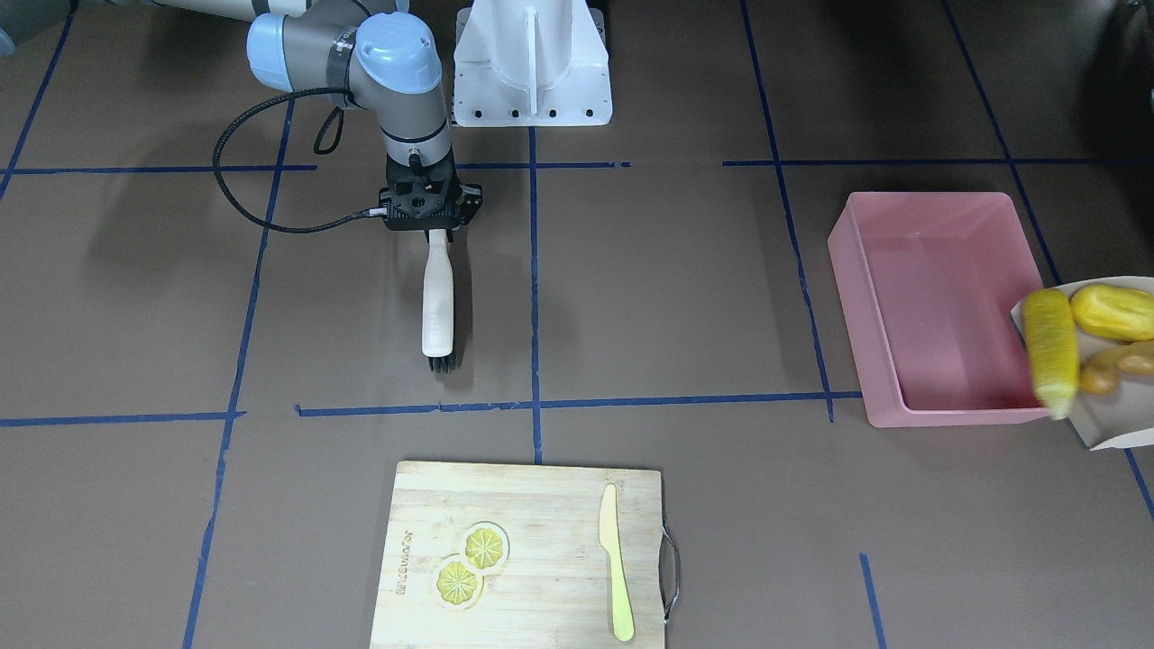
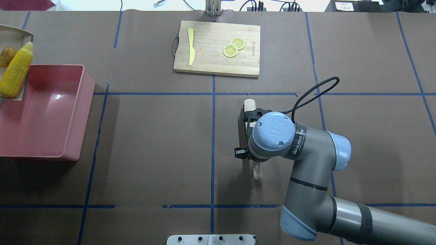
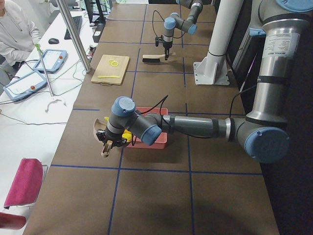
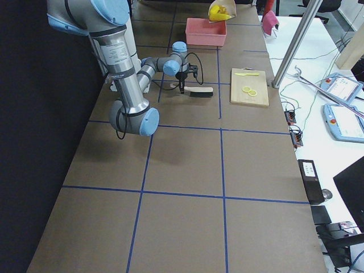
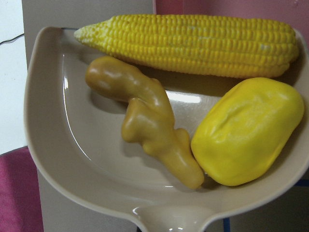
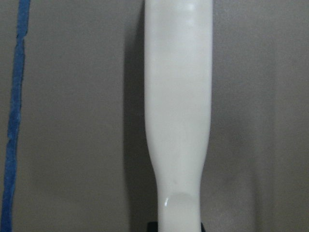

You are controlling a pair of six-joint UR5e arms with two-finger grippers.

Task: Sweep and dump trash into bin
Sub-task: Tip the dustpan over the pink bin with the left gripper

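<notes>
Trash: corn, potato and ginger, all three lying in the dustpan.
Corn: stretched along the dustpan's open front lip, across the mouth. In the front-facing view it is blurred and overlaps the rim of the bin.
Potato: on the pan's floor just behind the corn and against it.
Ginger: in the middle of the pan, one end against the potato.
Dustpan: beige, raised above the surface at the bin's outer side. Its lip is over the bin's rim and its handle points away from the bin.
Bin: pink tub standing on the surface at the robot's far left.
Left gripper: at the dustpan's handle, seen only in the side view. Its jaws are clenched on the handle.
Right gripper: pointing down near the middle of the surface, well apart from the bin, jaws clenched on the handle of the brush.
Brush: white handle and dark bristles, lying level, its head pointing away from the robot. I cannot tell whether it rests on the surface or hangs just above it.
Board: wooden, at the surface's edge across from the robot, apart from the brush.
Lemon slices: two on the board, touching each other.
Knife: pale yellow-green, on the board apart from the slices, near its metal-handled end.
</notes>
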